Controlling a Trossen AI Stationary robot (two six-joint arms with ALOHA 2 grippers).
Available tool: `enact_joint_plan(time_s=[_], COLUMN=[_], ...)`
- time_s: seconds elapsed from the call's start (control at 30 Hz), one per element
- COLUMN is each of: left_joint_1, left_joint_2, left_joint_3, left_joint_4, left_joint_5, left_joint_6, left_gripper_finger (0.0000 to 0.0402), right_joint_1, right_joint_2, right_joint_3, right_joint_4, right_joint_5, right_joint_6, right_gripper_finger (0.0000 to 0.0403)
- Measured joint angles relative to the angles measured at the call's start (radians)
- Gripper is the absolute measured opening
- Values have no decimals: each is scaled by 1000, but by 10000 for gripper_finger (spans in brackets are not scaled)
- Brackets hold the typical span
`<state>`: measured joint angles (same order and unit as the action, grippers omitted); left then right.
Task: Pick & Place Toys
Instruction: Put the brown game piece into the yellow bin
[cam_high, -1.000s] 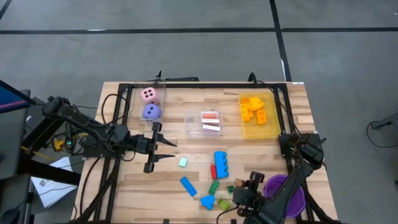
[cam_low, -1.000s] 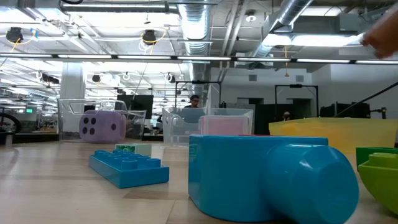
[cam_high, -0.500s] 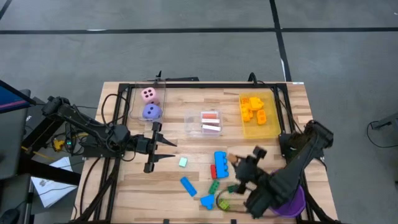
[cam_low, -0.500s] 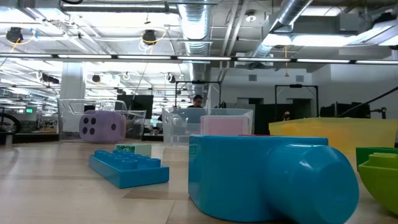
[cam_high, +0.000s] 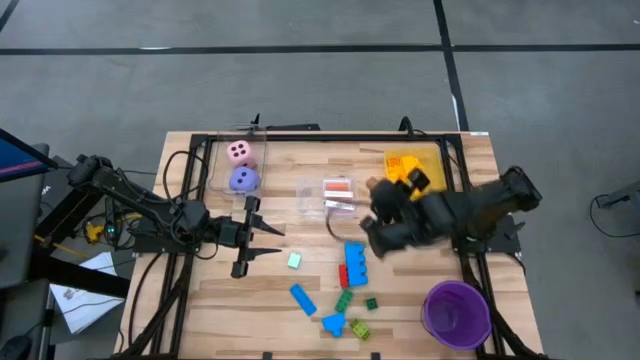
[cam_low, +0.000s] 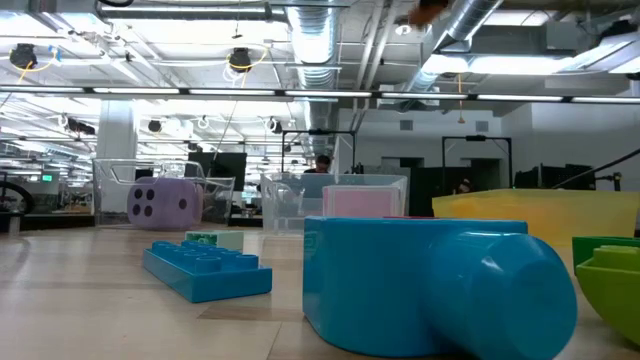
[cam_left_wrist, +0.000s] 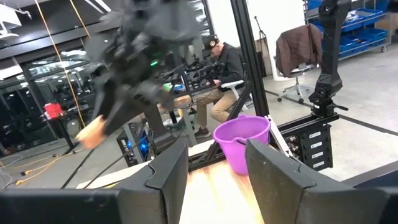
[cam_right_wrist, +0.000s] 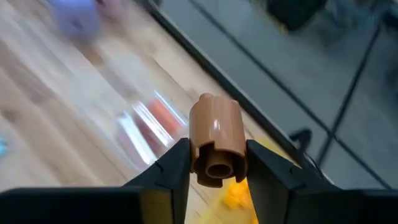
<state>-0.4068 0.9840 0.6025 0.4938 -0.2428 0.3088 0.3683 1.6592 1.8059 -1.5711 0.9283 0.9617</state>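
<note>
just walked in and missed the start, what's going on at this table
The right hand is shut on an orange round brick and is up above the table near the yellow bin of orange and yellow bricks. The left hand waits open at the table's left. Blue, red and green bricks lie loose on the table.

The table (cam_high: 220, 300) has a pale wooden plank top and stands on a grey floor (cam_high: 300, 90) crossed by dark seam lines. Level across the table, a large open hall shows, with exposed silver ducts (cam_low: 320, 40) and pipes under the ceiling, round hanging lamps (cam_low: 240, 60) and long bright light strips (cam_low: 500, 65). In the left wrist view a person (cam_left_wrist: 227, 74) sits on an office chair at a desk, a jacket (cam_left_wrist: 295, 53) hangs over another chair at upper right, and blue storage bins (cam_left_wrist: 367, 25) line shelves behind it.
</note>
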Motion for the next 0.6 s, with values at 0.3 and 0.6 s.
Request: enact_joint_plan(time_s=[0.3,0.6], left_joint_1=[0,0], left_joint_2=[0,0], left_joint_3=[0,0], left_joint_4=[-7,-8], left_joint_5=[3,2], left_joint_6=[0,0], left_gripper_finger=[157,157], right_joint_1=[-329,-546], right_joint_2=[-13,-224], right_joint_3=[-192,-559], right_joint_4=[1,10], right_joint_5=[-271,-443], right_joint_6=[-197,-237], right_gripper_finger=[123,124])
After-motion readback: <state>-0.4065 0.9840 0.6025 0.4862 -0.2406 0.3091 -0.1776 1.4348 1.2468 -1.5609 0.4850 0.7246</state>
